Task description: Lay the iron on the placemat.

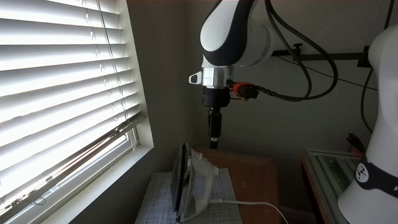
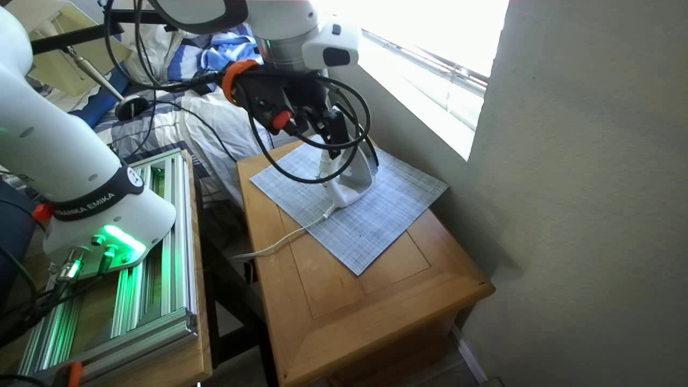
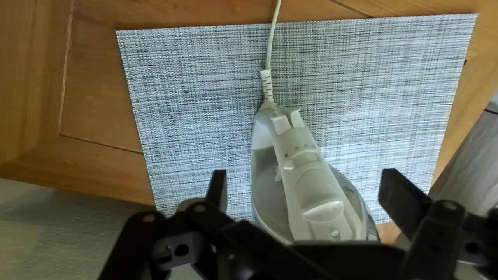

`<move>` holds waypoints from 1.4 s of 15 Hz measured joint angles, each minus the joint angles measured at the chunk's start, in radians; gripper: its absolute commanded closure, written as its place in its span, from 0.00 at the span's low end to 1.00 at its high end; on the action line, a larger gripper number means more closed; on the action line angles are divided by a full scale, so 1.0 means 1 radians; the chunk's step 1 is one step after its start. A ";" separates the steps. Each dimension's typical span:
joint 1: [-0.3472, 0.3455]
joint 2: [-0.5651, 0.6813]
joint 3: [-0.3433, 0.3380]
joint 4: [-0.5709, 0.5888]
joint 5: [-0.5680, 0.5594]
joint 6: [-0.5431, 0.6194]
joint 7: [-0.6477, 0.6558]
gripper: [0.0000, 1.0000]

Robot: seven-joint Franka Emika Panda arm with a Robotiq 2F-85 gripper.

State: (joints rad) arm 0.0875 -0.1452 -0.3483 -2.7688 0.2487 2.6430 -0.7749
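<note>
One placemat bearing one upright iron, tool spread nearby

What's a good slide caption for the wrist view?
Open gripper framing the iron, which stands upright on the placemat, white cord trailing away.

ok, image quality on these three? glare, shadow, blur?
In an exterior view: blinds glaring bright, wall beside them dim; in an exterior view: window blown out to white, soft shadow on the wall near the table; wrist view: gripper very dark and slightly out of focus, placemat weave sharp, paler sheen toward its right side.
</note>
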 measured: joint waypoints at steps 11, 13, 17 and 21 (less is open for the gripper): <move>-0.033 0.012 0.065 -0.001 0.032 0.000 -0.103 0.00; -0.036 0.031 0.070 -0.001 0.038 0.000 -0.111 0.00; -0.043 0.085 0.095 -0.001 0.111 0.000 -0.137 0.00; -0.059 0.128 0.139 -0.001 0.178 0.015 -0.185 0.00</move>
State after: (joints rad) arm 0.0281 -0.0177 -0.2095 -2.7698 0.4265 2.6581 -0.9596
